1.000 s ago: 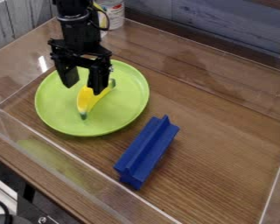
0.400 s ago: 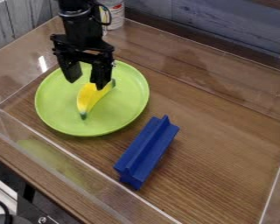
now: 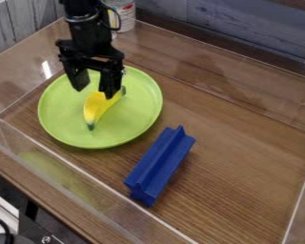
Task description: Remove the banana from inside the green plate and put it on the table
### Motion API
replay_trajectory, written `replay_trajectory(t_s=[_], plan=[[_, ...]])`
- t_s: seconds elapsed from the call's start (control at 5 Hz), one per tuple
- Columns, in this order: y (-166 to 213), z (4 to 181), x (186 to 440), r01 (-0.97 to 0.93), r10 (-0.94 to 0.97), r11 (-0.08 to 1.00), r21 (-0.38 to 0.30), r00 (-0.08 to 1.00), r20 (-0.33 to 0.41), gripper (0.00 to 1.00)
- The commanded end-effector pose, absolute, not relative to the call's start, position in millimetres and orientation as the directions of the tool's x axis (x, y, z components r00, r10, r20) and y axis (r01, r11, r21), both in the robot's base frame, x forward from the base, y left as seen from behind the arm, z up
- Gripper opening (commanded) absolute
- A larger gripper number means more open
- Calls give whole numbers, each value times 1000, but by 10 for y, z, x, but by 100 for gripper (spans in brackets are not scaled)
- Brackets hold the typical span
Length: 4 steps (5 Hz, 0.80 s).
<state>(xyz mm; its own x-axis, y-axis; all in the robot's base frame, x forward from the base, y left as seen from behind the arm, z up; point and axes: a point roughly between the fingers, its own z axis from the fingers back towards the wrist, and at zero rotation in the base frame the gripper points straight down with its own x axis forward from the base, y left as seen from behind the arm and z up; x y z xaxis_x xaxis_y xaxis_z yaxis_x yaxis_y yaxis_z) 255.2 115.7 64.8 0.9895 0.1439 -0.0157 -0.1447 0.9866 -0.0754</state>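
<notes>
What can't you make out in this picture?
- Banana's upper end: partly covered by the gripper in the camera view.
- White container at the back: cut off by the top edge, partly behind the arm.
- Top of the robot arm: cut off by the top edge.
- Black object at lower left: cut off by the left edge, so I can't tell what it is.
</notes>
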Motion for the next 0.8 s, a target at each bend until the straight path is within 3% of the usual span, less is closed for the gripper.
replay_trajectory(t_s=[0.0,0.4,0.6], plan=[[1242,697,2563,-162,164,985,-63,986,18,100],[1216,742,2541,-175,176,983,-62,984,18,100],[1213,660,2541,-174,175,983,-58,985,7,100]])
